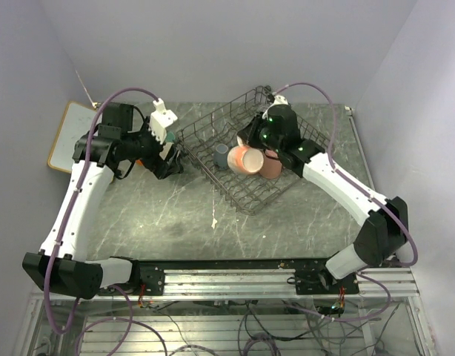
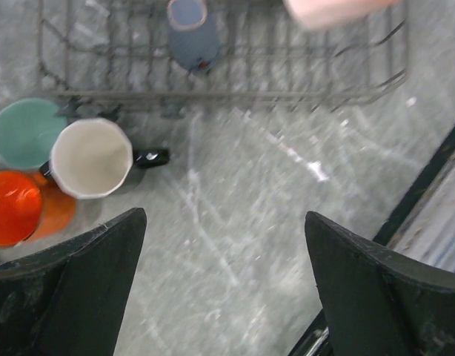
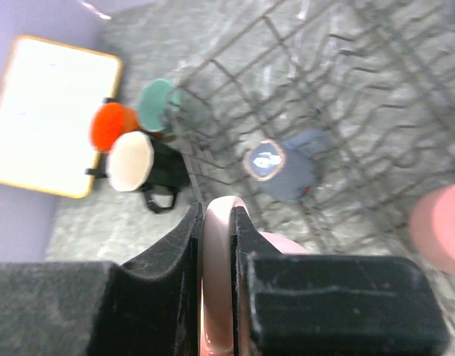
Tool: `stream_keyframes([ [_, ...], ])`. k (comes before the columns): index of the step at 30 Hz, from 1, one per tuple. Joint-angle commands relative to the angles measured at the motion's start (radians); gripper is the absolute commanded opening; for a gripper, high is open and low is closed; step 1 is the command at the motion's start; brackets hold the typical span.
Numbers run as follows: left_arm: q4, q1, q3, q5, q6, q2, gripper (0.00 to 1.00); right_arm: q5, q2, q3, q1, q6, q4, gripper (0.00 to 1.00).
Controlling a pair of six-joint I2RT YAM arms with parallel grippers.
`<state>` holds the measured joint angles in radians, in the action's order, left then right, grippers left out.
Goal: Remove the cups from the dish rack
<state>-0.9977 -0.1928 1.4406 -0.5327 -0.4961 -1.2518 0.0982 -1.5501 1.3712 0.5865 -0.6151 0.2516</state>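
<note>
The grey wire dish rack (image 1: pixel 213 130) stands at the middle of the table. My right gripper (image 1: pixel 253 144) hangs over it, shut on the handle of a pale pink mug (image 1: pixel 244 159); in the right wrist view the fingers (image 3: pixel 184 245) pinch that mug's handle. A small grey-blue cup (image 1: pixel 221 153) lies in the rack, and a second pink cup (image 1: pixel 273 165) sits beside the held mug. Left of the rack stand a mint green cup (image 2: pixel 24 132), a black mug (image 2: pixel 90 157) with a white inside and an orange cup (image 2: pixel 16 208). My left gripper (image 2: pixel 226 245) is open above bare table beside them.
A wood-framed whiteboard (image 1: pixel 68 133) lies at the far left by the wall. Behind the arms' bases, the black and metal rail (image 1: pixel 235 271) runs along the near edge. Walls close in behind and on both sides.
</note>
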Motion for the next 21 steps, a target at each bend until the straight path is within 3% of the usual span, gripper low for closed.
stream_keyframes([
  [1, 0.172, 0.005, -0.014, -0.240, 0.286, -0.018, 0.99, -0.208, 0.065, -0.090, -0.012, -0.179, -0.391, 0.00],
  [10, 0.836, 0.083, -0.207, -0.602, 1.010, -0.008, 0.99, -0.392, 0.056, -0.150, -0.028, -0.487, -0.714, 0.00],
  [15, 1.156, 0.088, -0.321, -0.615, 1.248, 0.039, 0.99, -0.510, 0.006, -0.203, -0.050, -0.679, -0.942, 0.00],
  [21, 1.621, 0.090, -0.445, -0.625, 1.639, 0.045, 0.97, -0.569, -0.056, -0.224, -0.054, -0.852, -1.170, 0.00],
])
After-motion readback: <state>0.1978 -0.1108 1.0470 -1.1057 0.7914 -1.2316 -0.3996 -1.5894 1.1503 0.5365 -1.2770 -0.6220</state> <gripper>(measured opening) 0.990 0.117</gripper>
